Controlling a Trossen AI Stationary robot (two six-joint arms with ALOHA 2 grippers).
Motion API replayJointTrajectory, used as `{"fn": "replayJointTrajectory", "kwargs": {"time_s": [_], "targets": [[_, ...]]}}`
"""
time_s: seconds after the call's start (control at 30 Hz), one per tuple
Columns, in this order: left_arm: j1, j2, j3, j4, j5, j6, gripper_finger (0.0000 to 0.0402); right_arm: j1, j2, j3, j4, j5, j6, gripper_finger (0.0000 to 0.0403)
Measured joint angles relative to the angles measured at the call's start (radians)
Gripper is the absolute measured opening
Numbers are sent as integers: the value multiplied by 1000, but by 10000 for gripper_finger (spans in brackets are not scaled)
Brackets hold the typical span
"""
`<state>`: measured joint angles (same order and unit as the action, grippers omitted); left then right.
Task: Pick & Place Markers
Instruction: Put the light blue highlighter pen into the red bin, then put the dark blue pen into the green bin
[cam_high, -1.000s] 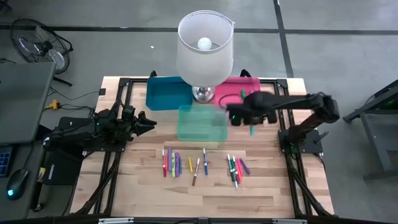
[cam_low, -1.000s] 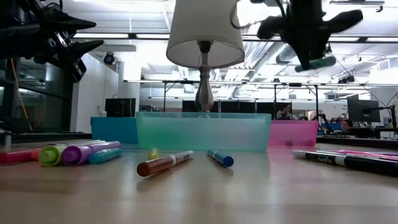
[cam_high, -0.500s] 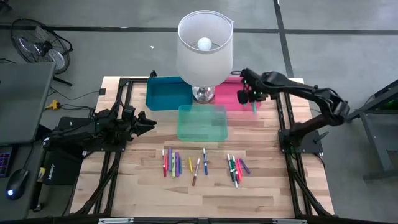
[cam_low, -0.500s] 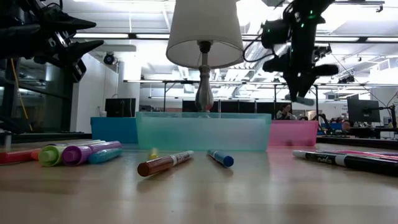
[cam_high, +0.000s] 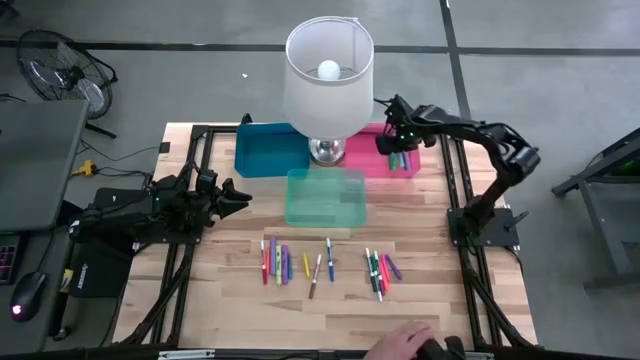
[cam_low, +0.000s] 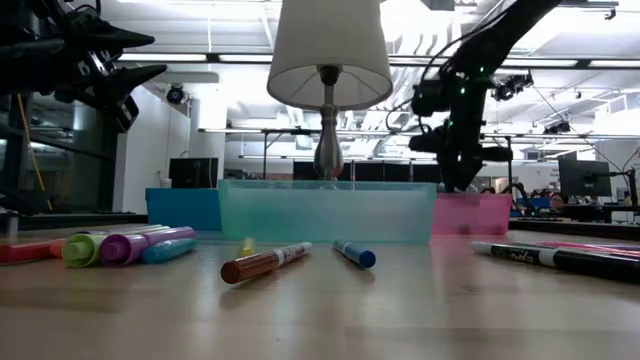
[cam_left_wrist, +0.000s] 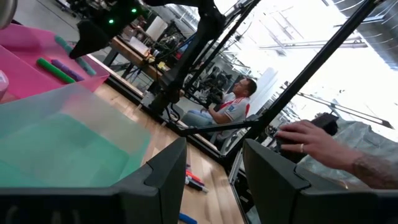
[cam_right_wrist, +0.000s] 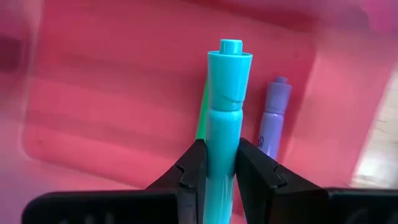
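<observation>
My right gripper (cam_high: 398, 148) hangs over the pink bin (cam_high: 372, 158) at the table's far side, shut on a teal marker (cam_right_wrist: 222, 106). A purple marker (cam_right_wrist: 274, 118) and a green marker (cam_right_wrist: 201, 121) lie on that bin's floor. Several markers in mixed colours (cam_high: 285, 262) lie flat in a row near the table's middle, with more of these markers (cam_high: 378, 268) to the right. My left gripper (cam_high: 238, 198) waits open above the table's left side, beside the teal bin (cam_high: 325, 197). My right gripper pinches the teal marker by its barrel (cam_right_wrist: 222, 146) between the two fingers (cam_right_wrist: 194, 163). The marker runs across the fingers, its ends sticking out on either side of them. The fingers come from above, pointing down into the pink bin. I cannot tell whether the marker's end touches the bin floor.
A lamp (cam_high: 329, 80) with a white shade stands at the far middle, between the blue bin (cam_high: 268, 150) and the pink bin. A person's hand (cam_high: 405, 344) shows at the table's near edge. There is bare wood between the marker row and the near edge.
My right gripper, still shut on the teal marker, has swung from beside the teal bin toward the table's far edge. It has come down over the pink bin. The marker is still about level.
</observation>
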<state>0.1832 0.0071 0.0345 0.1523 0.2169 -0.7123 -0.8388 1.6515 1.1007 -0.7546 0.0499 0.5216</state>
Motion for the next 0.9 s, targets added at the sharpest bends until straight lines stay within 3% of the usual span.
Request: {"fn": "replayJointTrajectory", "kwargs": {"time_s": [0.37,0.9], "targets": [[0,0,0,1,0,0,156,-46,45,0,17,-30,-53,62],[0,0,0,1,0,0,156,-69,14,0,-17,-59,-51,180]]}}
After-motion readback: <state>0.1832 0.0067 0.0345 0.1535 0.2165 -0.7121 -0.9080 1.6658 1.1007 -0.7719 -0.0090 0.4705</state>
